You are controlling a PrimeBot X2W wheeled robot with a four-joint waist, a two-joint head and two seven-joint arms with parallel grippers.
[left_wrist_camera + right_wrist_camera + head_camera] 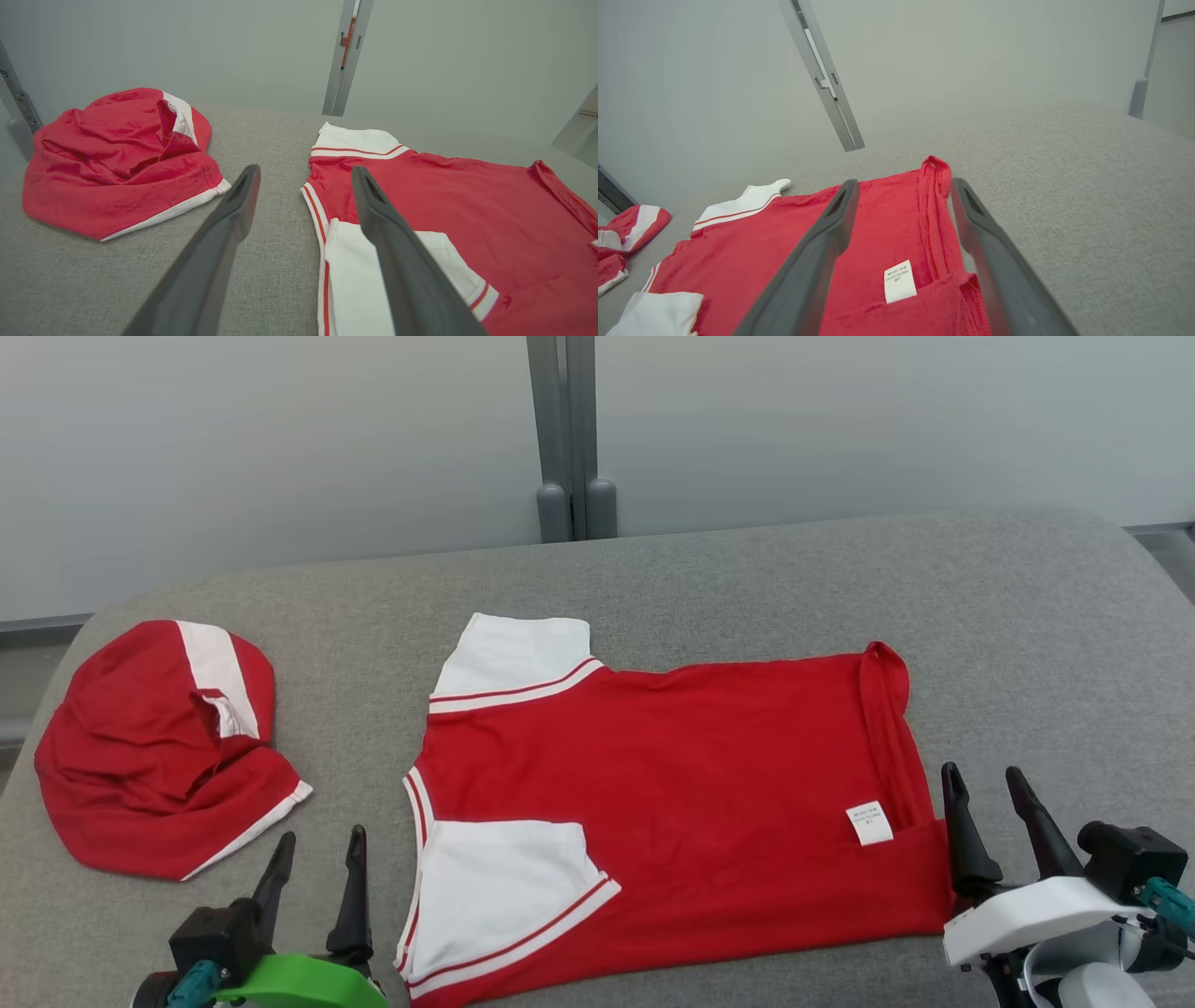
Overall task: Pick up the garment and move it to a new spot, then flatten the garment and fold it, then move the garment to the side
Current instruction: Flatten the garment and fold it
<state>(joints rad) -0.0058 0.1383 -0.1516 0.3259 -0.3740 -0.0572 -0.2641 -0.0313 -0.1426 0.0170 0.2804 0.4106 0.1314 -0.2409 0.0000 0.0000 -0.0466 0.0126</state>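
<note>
Landmark: flat red short-sleeved shirt with white sleeves and red-and-white trim (672, 775), the task's garment. It lies spread sideways on the grey woven-fabric table top (747, 579), neck end left, hem end right.

Well left of the shirt, apart from it: crumpled heap of red cloth with white bands (159, 747), on the same surface.

Between heap and shirt, on the near side: left gripper (320, 835), green casing. Dark fingers spread wide, nothing between them. Just beside the shirt's neck edge, not touching it.

Shirt itself: far white sleeve sticks out at the far-left corner. Near white sleeve lies folded in over the red body. Behind the shirt's left half, a grey upright post (569, 429) against a pale wall.

Toward the shirt's right end: small white care label (869, 822) on the red, print too small to read. Near edge turned up over the body below it. Hem rumpled into a ridge.

Just right of the hem: right gripper (983, 773), white casing. Fingers wide apart, empty. Contact with the cloth: none.
</note>
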